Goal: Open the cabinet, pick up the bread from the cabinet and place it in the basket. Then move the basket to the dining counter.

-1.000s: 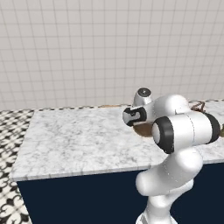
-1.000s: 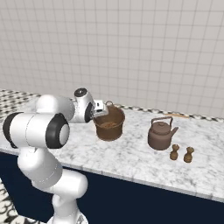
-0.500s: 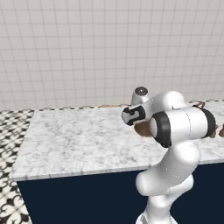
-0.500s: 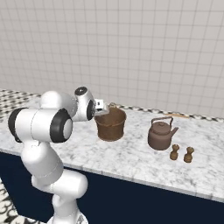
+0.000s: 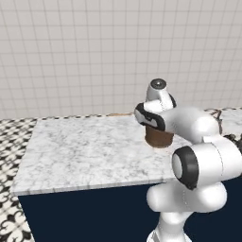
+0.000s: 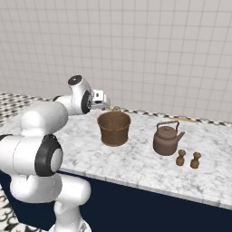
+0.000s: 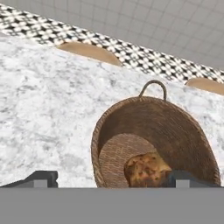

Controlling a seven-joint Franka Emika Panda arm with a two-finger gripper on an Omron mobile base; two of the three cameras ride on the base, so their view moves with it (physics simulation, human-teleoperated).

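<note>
Resting upright on the white-grey marble dining counter (image 6: 136, 158), the brown woven basket (image 6: 113, 128) holds the golden-brown bread (image 7: 146, 169); gripper (image 7: 111, 178) fingers spread apart, raised clear of its rim.

Brown woven basket (image 6: 113, 129) upright on marble dining counter (image 6: 145, 167), bread (image 7: 146, 169) inside

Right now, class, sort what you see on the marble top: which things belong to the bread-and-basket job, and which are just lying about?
Part of the job:
- basket, standing on the dining counter
- bread, lying inside the basket
- gripper, beside the basket's rim

Just lying about:
- brown kettle
- two small shakers, in front of the kettle
</note>
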